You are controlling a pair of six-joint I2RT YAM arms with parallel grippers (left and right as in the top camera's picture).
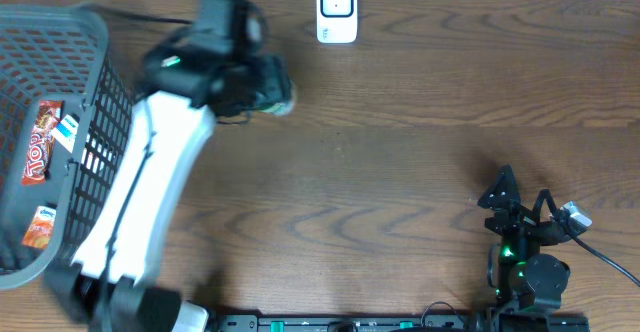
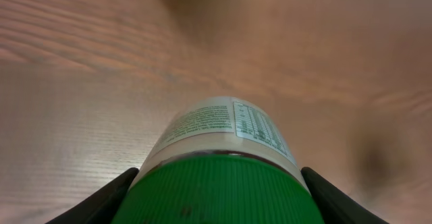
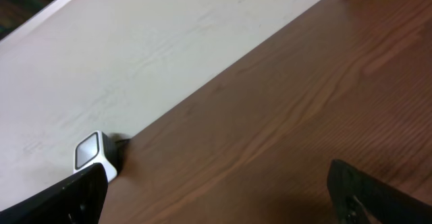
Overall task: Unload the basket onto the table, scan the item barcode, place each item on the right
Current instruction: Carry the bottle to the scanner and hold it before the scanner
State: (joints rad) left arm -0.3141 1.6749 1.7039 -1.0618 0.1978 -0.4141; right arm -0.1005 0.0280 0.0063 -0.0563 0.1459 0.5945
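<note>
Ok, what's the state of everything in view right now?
jar: lid on, gripped at the lid end, left of the scanner, no barcode showing.
left gripper: shut on the jar.
right gripper: open, empty.
scanner: standing at the far edge, nothing in front of it.
basket: at the left, snack packets inside.
</note>
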